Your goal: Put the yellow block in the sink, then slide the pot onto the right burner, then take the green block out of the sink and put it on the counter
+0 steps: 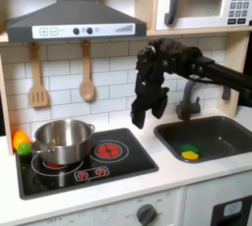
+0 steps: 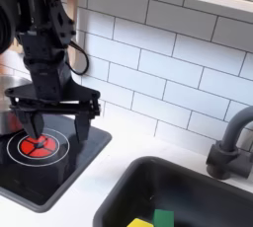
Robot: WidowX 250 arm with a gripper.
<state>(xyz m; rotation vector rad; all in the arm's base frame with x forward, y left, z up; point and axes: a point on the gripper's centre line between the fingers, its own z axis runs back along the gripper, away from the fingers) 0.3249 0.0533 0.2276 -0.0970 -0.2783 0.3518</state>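
First exterior view: pot handle points left, hand raised.

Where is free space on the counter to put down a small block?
Free: the counter strip between the cooktop and the sink, and its front edge. Crowded: the pot covers the left burner; the open claw hangs above the right burner.

Pot: shiny silver, upright on leftmost burner in the first exterior view. Right burner: red rings, bare. Sink: dark grey basin set in cream counter. Yellow block & green block lie touching on sink floor, near front-left corner in the first exterior view.
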